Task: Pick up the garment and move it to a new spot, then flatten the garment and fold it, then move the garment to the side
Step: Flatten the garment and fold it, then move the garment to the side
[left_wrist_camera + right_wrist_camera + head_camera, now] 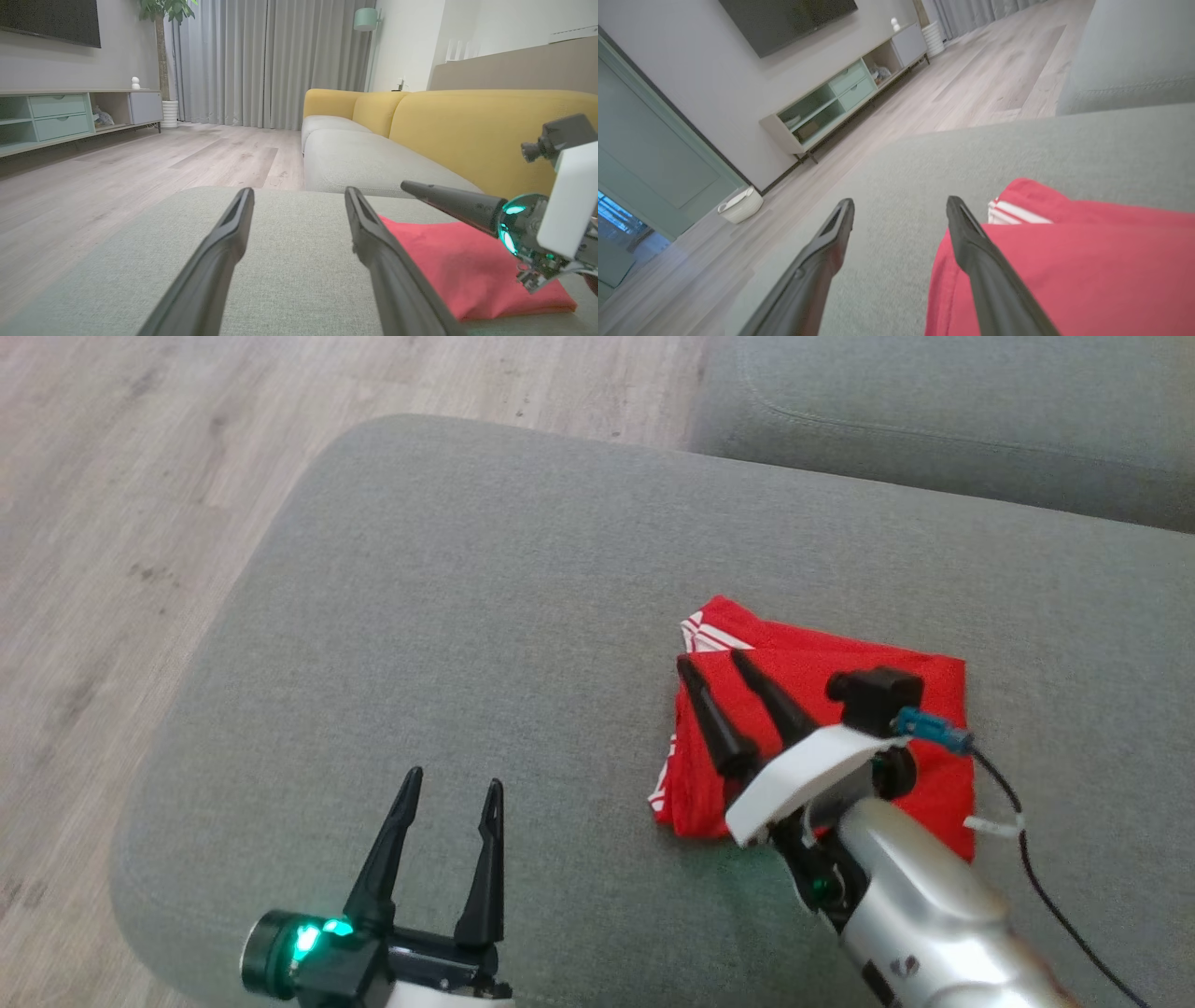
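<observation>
The garment (pixel 840 709) is red with white stripes and lies folded in a rough square on the grey cushion (pixel 485 616). It also appears as the red garment (pixel 467 270) and the garment (pixel 1087 270) in the wrist views. My right gripper (pixel 714 663) hovers open over the garment's left edge, with nothing between its fingers; one finger (pixel 971 252) stands over the red cloth, the other over bare cushion. My left gripper (pixel 453 784) is open and empty, to the left of the garment at the cushion's front.
The cushion's rounded left edge drops to a wooden floor (pixel 112 523). A second grey cushion (pixel 934 401) lies behind, with yellow backrests (pixel 467 130). A black cable (pixel 1046 887) trails from my right wrist. A TV cabinet (pixel 70 116) stands across the room.
</observation>
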Controlling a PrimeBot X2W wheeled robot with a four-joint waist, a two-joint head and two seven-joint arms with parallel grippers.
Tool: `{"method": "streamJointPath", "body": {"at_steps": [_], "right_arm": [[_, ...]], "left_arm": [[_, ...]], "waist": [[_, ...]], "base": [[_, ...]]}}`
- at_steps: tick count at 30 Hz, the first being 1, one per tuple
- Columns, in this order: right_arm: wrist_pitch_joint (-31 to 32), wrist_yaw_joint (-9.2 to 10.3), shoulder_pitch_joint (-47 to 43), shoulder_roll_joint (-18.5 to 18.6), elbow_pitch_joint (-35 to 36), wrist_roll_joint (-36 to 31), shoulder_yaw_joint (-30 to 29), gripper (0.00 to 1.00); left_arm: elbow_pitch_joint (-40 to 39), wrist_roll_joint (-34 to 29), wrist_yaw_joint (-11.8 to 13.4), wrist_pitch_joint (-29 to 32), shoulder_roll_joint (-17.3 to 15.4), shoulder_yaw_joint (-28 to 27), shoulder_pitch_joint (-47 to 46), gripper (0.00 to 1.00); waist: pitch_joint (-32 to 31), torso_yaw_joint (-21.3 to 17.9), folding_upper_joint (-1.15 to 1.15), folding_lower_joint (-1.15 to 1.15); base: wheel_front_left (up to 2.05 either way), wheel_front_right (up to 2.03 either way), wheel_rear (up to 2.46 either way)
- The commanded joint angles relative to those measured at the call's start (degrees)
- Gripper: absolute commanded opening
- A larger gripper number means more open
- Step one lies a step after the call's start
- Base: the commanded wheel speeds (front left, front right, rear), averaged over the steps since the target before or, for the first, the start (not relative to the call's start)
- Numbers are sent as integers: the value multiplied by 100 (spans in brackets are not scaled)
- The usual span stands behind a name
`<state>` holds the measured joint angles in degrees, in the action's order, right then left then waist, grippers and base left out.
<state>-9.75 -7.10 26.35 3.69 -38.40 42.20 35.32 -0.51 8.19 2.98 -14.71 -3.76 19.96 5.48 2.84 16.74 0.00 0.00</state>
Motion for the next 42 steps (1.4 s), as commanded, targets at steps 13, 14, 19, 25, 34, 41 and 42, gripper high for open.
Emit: {"method": "streamJointPath", "body": {"at_steps": [13,14,19,25,34,41,42], "right_arm": [[-522,-39,-435,488,1242,-1840,-1985,100],[-523,-39,-643,513,1451,-2032,-2170,100],[-524,-39,-1730,493,2246,-2659,-2716,100],[-524,-39,-2820,442,2661,-2817,-2808,100],[-524,-39,-3451,436,2752,-2925,-2702,100],[-524,-39,-3464,448,2734,-2936,-2643,100],[-524,-39,-3467,446,2727,-2933,-2637,100]], "left_arm": [[-274,85,116,-29,83,-748,27,100],[-256,91,122,-29,83,-784,36,100],[-14,105,86,-29,83,-912,74,100],[353,68,13,-29,78,-1047,207,100],[842,80,-66,-29,84,-1140,356,100],[934,65,-89,-29,86,-1173,361,100],[941,65,-91,-29,87,-1176,360,100]], "waist": [[-468,-686,0,0],[-505,-737,0,0],[-685,-1010,0,0],[-882,-1322,0,0],[-1025,-1504,0,0],[-1049,-1503,0,0],[-1051,-1500,0,0]], "base": [[0,0,0],[0,0,0],[0,0,0],[0,0,0],[0,0,0],[0,0,0],[0,0,0]]}}
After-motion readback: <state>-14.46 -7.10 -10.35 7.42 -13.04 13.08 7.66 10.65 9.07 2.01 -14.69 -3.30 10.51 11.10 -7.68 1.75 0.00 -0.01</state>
